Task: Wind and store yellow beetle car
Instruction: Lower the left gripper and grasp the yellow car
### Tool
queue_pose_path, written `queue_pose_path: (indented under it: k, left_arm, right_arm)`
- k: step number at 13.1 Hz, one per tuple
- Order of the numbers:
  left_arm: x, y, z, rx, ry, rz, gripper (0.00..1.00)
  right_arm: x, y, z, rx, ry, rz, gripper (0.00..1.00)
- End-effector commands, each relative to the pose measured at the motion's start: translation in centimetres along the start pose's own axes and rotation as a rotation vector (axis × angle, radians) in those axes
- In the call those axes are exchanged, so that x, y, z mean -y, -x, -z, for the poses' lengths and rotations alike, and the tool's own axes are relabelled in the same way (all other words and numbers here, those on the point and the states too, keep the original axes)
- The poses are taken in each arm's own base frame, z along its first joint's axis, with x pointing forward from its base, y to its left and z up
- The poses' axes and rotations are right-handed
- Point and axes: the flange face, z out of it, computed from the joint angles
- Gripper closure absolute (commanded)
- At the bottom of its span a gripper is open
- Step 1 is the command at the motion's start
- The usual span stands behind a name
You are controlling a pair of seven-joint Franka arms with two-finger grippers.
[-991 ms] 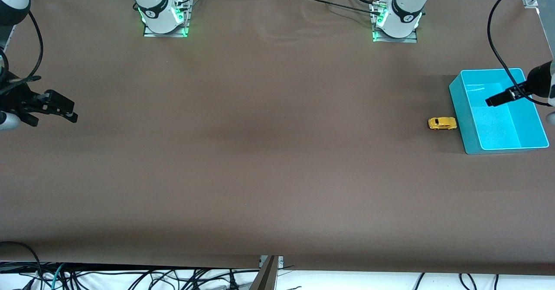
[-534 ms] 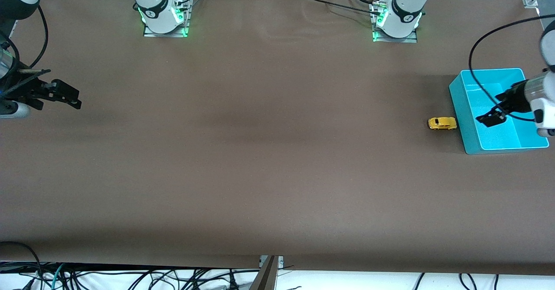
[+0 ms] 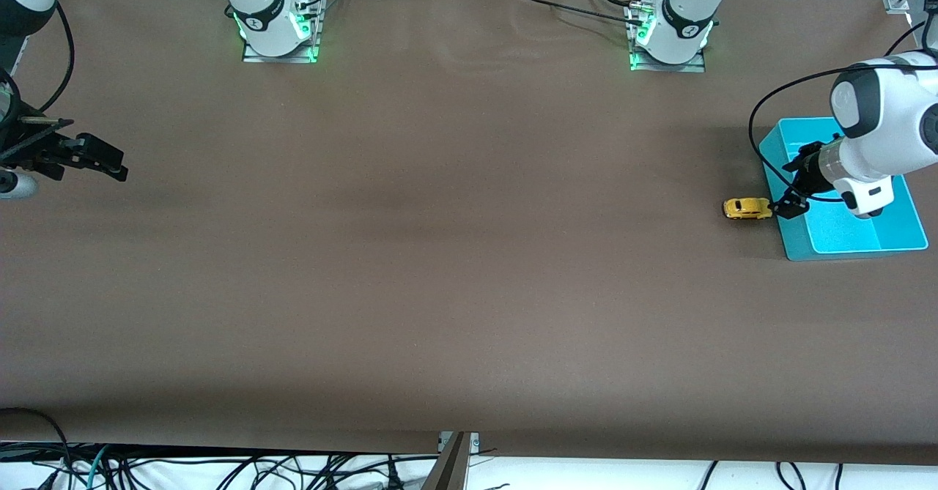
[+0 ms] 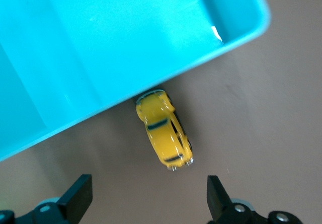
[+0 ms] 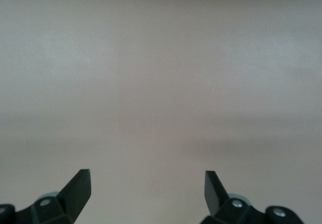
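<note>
Your yellow beetle car (image 3: 747, 209) sits on its wheels on the brown table (image 3: 440, 270), toward the left arm's end, with one end just beside the wall of the teal bin (image 3: 777, 182); from the left wrist view you cannot tell whether it actually touches that wall.

Your left gripper (image 3: 788, 204) hangs over the bin's rim on the side where the car stands, right beside the car's bin-side end. Through the left wrist camera you see its two fingers (image 4: 78, 196) spread wide, with nothing between them. The car (image 4: 163, 133) lies in that view ahead of the fingertips, roughly centred across the gap but not yet between the pads, its length pointing from the fingertip line toward the bin (image 4: 100, 43). The fingers touch neither the car nor the bin wall.

Your right gripper (image 3: 110, 168) waits well apart from all this, over bare table at the right arm's end. Its fingers (image 5: 75, 189) are also spread, holding nothing, and the right wrist camera shows you only the table surface (image 5: 161, 83) under them.

The bin's inside, where you can see it, shows only teal floor.
</note>
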Motion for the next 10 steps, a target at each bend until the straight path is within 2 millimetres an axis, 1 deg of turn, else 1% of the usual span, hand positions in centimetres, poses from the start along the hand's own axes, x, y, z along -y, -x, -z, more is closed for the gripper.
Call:
queue_pose_path:
  k: [1, 3, 4, 5, 7, 10]
  left_arm:
    - [0.2, 1.1, -3.8, -0.029, 0.010, 0.113, 0.00]
    - [0.6, 1.4, -5.8, -0.043, 0.044, 0.144, 0.00]
    - [0.5, 1.5, -7.2, -0.040, 0.041, 0.167, 0.00]
    - [0.0, 1.6, -8.1, -0.046, 0.054, 0.180, 0.00]
    - [-0.3, 1.6, -9.3, -0.053, 0.077, 0.235, 0.00]
    - [-0.4, 1.3, -9.4, -0.057, 0.092, 0.248, 0.02]
  right_arm:
    - [0.6, 0.2, 0.4, -0.004, 0.009, -0.002, 0.00]
    - [0.8, 0.2, 0.4, -0.008, 0.009, 0.002, 0.00]
    - [1.0, 0.1, 0.5, -0.011, 0.009, 0.005, 0.00]
    - [1.0, 0.1, 0.5, -0.011, 0.010, 0.007, 0.00]
    - [1.0, 0.1, 0.6, -0.012, 0.009, 0.007, 0.00]
    - [1.0, 0.0, 0.6, -0.014, 0.009, 0.007, 0.00]
